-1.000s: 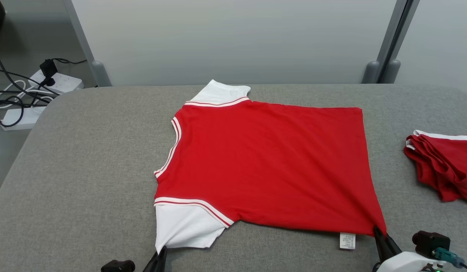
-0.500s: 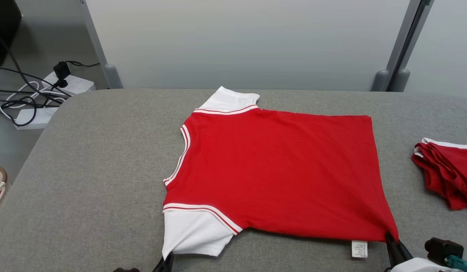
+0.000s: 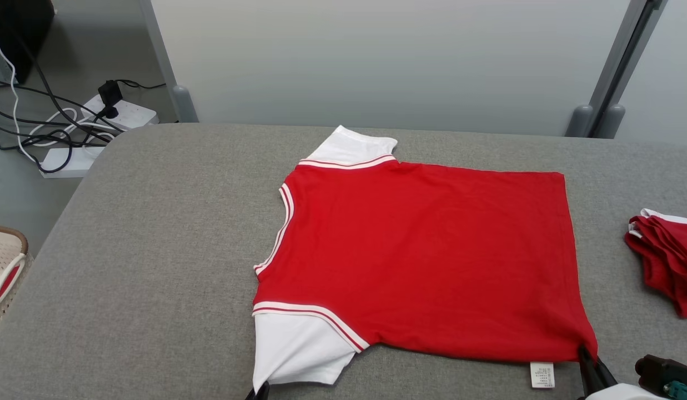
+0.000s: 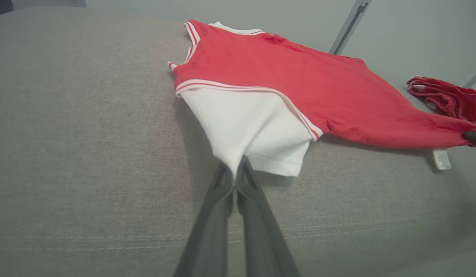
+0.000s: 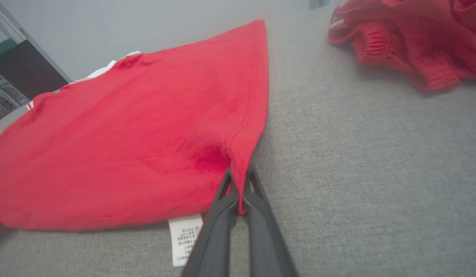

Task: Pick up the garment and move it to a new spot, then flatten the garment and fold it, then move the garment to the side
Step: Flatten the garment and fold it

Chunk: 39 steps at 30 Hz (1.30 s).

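A red T-shirt (image 3: 421, 261) with white sleeves lies spread flat on the grey table (image 3: 143, 250), neck to the left, hem to the right. My left gripper (image 3: 261, 390) is shut on the corner of the near white sleeve (image 4: 245, 123), its fingertips (image 4: 233, 169) pinching the cloth. My right gripper (image 3: 586, 355) is shut on the near hem corner (image 5: 239, 173) of the T-shirt (image 5: 126, 134), just right of the white care label (image 3: 542, 375). The far sleeve (image 3: 351, 147) lies flat at the back.
A second red garment (image 3: 665, 255) lies crumpled at the table's right edge, also seen as the bunched red cloth (image 5: 411, 42). Off the table's left are a power strip with cables (image 3: 88, 122) and a wicker basket (image 3: 4, 261). Grey wall panels stand behind.
The head camera has shifted, so the whole scene slid right and down. Both grippers keep their hold on the sleeve corner and the hem corner; the shirt looks drawn slightly nearer.
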Available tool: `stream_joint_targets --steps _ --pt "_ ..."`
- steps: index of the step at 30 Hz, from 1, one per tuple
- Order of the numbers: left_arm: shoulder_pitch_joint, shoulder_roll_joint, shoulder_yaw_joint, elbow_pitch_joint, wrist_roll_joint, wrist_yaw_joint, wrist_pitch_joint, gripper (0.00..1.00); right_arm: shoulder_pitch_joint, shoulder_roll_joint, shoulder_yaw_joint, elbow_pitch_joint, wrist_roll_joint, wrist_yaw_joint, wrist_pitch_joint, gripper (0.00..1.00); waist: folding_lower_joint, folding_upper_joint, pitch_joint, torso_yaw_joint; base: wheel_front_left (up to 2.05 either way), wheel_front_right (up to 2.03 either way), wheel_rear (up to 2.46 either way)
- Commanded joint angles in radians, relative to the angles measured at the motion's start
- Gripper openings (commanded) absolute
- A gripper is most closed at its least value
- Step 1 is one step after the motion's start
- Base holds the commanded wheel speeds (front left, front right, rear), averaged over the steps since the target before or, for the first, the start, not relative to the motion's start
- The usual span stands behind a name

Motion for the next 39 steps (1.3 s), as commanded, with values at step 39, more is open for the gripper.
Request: stream_joint_targets --steps 39 --pt "-0.556 0.006 0.093 0.036 -0.001 -0.007 -0.006 0.0 -0.421 -0.008 -0.009 0.058 -0.079 0.004 -0.006 0.0 0.0 -0.0001 0.273 -0.066 0.0 0.0 0.0"
